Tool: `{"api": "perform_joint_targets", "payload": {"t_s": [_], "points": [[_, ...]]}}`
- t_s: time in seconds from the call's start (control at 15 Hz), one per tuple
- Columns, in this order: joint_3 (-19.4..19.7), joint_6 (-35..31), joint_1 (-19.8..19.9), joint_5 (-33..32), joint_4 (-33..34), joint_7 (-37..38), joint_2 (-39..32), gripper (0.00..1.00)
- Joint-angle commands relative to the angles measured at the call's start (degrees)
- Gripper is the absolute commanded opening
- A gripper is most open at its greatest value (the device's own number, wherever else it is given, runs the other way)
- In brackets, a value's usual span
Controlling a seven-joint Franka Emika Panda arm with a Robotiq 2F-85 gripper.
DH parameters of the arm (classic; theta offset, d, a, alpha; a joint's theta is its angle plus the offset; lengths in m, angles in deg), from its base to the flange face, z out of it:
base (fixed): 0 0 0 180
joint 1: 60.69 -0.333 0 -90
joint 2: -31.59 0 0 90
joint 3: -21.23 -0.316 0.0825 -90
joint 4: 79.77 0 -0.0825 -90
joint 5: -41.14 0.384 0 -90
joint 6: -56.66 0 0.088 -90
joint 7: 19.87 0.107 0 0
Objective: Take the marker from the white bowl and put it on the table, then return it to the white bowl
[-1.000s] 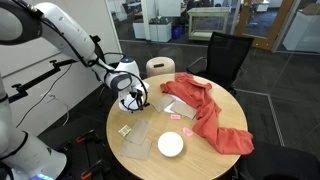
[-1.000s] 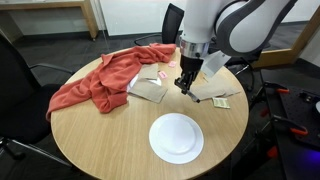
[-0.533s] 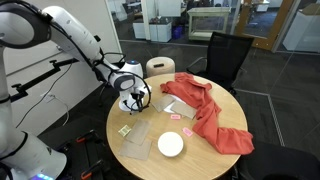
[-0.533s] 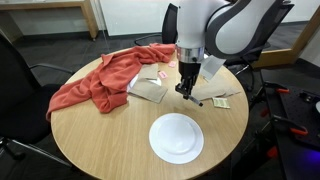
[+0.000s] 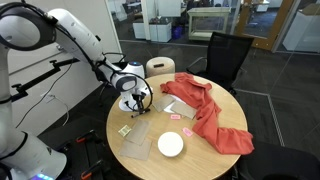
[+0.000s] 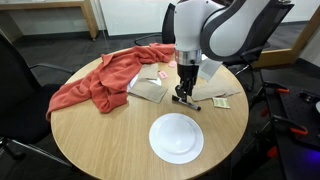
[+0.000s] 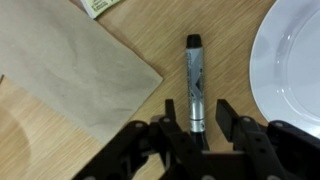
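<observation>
Straddling the marker (image 7: pixel 194 75) lying on the table (image 7: pixel 226 50), the gripper (image 7: pixel 197 110) stands partly open around it.

this looks like an office or meeting area. a round wooden tabletop (image 5: pixel 205 160) stands on grey carpet (image 5: pixel 285 95), with a black office chair (image 5: pixel 228 58) drawn up behind it. beyond the tabletop run glass partitions (image 5: pixel 215 20) with what may be desks and equipment, too blurred to name.
</observation>
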Motion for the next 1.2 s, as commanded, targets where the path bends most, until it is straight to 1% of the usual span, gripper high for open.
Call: {"api": "perform_joint_targets", "payload": {"t_s": [0.0, 0.13, 0.2, 0.27, 0.53, 0.8, 1.13], "points": [[0.6, 0.9, -0.8, -0.6, -0.1, -0.1, 0.9, 0.8], [0.6, 0.8, -0.9, -0.7, -0.5, -0.1, 1.3, 0.95], [0.6, 0.7, -0.9, -0.8, -0.6, -0.2, 1.5, 0.99], [0.6, 0.9, -1.0, -0.8, -0.3, -0.2, 1.5, 1.0], [0.5, 0.9, -0.8, -1.0, 0.4, -0.8, 1.3, 1.0], [1.1, -1.2, -0.9, -2.9, 1.5, -1.5, 0.3, 1.0], [0.9, -0.8, 0.0, -3.5, 2.5, -3.7, -0.7, 1.0]]}}
